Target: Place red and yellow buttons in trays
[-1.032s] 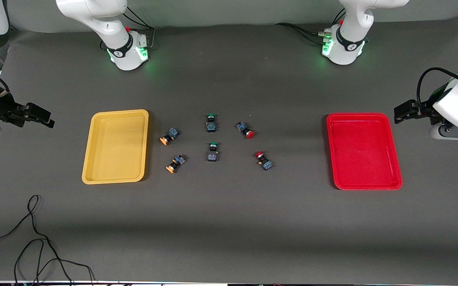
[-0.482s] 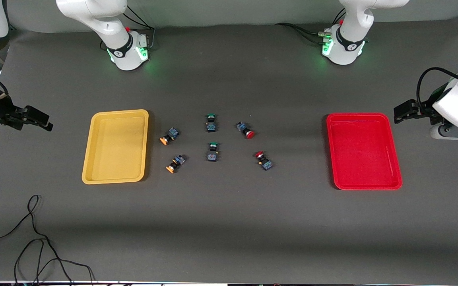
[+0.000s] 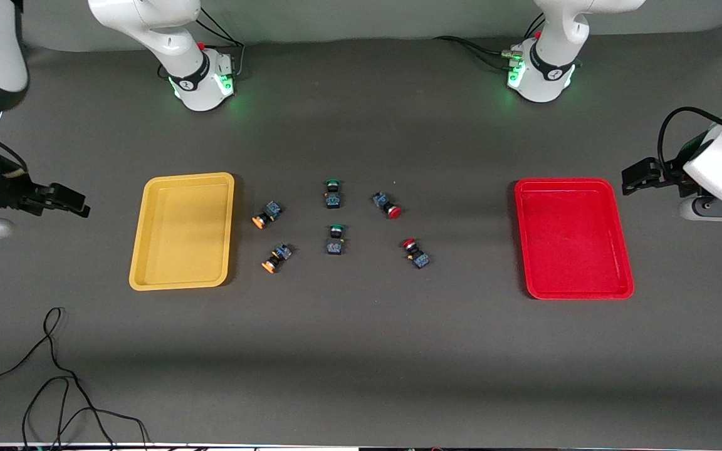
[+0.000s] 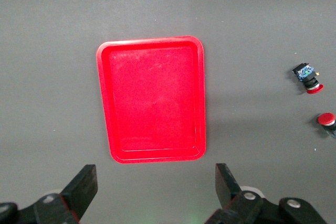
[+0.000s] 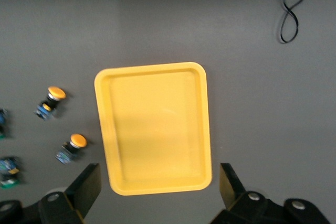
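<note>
The yellow tray (image 3: 182, 232) lies toward the right arm's end of the table and the red tray (image 3: 573, 238) toward the left arm's end; both are empty. Between them lie two yellow-capped buttons (image 3: 266, 215) (image 3: 276, 257) near the yellow tray and two red-capped buttons (image 3: 387, 205) (image 3: 415, 252). My right gripper (image 3: 76, 203) is open over bare table beside the yellow tray (image 5: 154, 129), and its wrist view shows both yellow buttons (image 5: 51, 100) (image 5: 71, 147). My left gripper (image 3: 630, 175) is open over bare table beside the red tray (image 4: 151, 100), with both red buttons (image 4: 307, 77) (image 4: 326, 120) in its wrist view.
Two green-capped buttons (image 3: 333, 193) (image 3: 335, 239) lie in the middle between the yellow and red ones. A black cable (image 3: 54, 376) loops on the table near the front camera at the right arm's end. The arm bases (image 3: 201, 81) (image 3: 539, 75) stand at the back edge.
My right gripper has shifted a little, lower in the front view and slightly toward the yellow tray. The left arm, buttons and trays have not moved.
</note>
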Action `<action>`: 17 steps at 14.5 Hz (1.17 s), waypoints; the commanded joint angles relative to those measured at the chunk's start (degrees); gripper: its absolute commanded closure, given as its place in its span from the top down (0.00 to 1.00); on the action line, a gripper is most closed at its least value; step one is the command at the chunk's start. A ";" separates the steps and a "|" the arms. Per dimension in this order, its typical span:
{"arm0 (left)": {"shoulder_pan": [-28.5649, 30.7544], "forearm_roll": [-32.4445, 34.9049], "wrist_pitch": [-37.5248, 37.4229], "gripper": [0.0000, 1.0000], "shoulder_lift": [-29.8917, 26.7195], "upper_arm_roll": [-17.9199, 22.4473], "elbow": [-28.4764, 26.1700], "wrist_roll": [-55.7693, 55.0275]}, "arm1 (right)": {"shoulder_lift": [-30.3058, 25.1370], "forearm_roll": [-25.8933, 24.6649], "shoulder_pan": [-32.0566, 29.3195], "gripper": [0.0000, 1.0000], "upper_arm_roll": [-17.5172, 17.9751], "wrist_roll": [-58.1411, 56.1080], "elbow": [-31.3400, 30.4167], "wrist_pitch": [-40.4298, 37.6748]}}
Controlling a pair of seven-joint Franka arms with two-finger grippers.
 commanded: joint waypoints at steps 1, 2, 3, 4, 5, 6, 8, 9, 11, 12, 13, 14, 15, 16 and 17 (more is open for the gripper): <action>-0.79 -0.46 0.05 1.00 -0.16 0.35 -0.03 -2.72 | 0.40 -1.64 1.59 1.00 0.16 -3.63 -0.99 -0.39; -1.23 -0.37 -0.12 1.00 -0.25 0.00 -0.12 -5.00 | 0.23 -1.03 1.76 1.00 0.25 -2.94 -1.35 -1.00; -2.27 -0.37 -0.30 1.00 -0.25 -0.70 -0.29 -7.46 | -0.21 0.89 2.11 1.00 0.16 -1.89 -1.96 -1.88; -3.42 -0.46 -0.38 1.00 -0.25 -1.32 -0.56 -10.35 | -1.00 3.43 2.72 1.00 0.16 2.21 -3.10 -1.89; -4.73 -1.59 0.22 1.00 -0.25 -2.11 -1.43 -14.30 | -1.53 4.16 2.82 1.00 0.16 8.61 -3.98 -2.15; -6.23 -3.43 0.66 1.00 -0.33 -2.55 -2.13 -17.99 | -1.88 4.34 3.78 1.00 0.16 14.94 -4.86 -2.41; -11.13 -4.41 1.98 1.00 -0.34 -3.43 -3.45 -25.11 | -2.41 4.34 7.28 1.00 0.16 27.50 -6.70 -3.20; -14.56 -4.42 4.25 1.00 -0.16 -3.78 -4.68 -30.54 | -2.41 4.34 9.91 1.00 0.16 34.35 -8.11 -2.68; -21.59 -4.42 10.13 1.00 0.71 -3.87 -7.49 -43.89 | -2.33 4.34 15.62 1.00 0.16 46.58 -10.48 1.17; -24.67 -4.33 12.08 1.00 1.68 -3.87 -7.94 -49.79 | -1.98 4.34 17.57 1.00 0.16 51.60 -11.71 2.84; -27.22 -4.42 13.40 1.00 2.82 -3.87 -7.94 -55.07 | -1.89 4.51 18.54 1.00 0.16 54.26 -13.46 4.77; -29.51 -4.15 14.98 1.00 3.96 -3.87 -7.94 -60.51 | -1.97 6.52 18.90 1.00 0.16 55.94 -16.27 6.79; -31.53 -3.72 16.56 1.00 5.19 -3.87 -7.94 -66.66 | -2.23 8.89 20.03 1.00 0.16 57.78 -19.60 10.21; -32.77 -3.63 18.14 1.00 6.16 -3.87 -7.94 -71.77 | -2.32 9.17 21.52 1.00 0.16 59.72 -22.33 13.20; -33.83 -3.54 19.20 1.00 7.13 -3.87 -7.94 -75.73 | -1.98 9.17 22.58 1.00 0.16 61.56 -24.10 15.23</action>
